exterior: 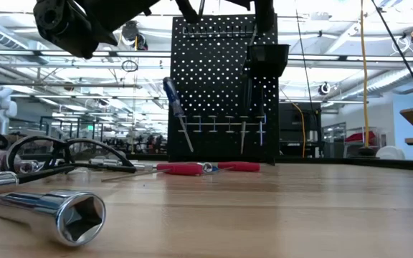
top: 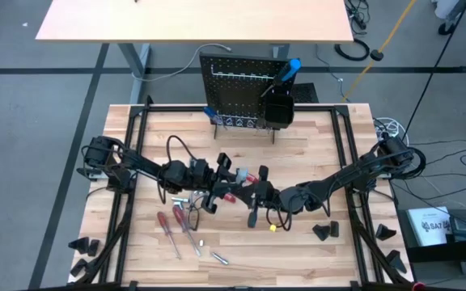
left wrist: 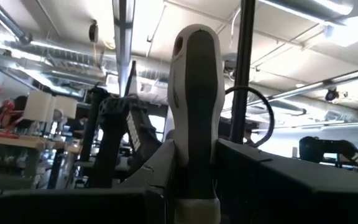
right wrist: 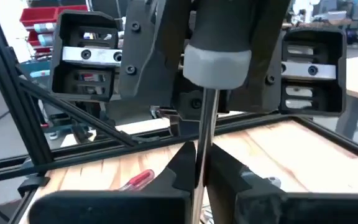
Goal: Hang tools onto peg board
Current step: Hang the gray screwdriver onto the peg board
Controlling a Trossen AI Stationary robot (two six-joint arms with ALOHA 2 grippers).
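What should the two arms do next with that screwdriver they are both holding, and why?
Probably the right gripper should let go. The left one clamps the screwdriver's grey handle, while the right gripper is shut on the metal shaft just below it. Both meet mid-table, well short of the peg board. One arm has to release before the other can carry the tool there.
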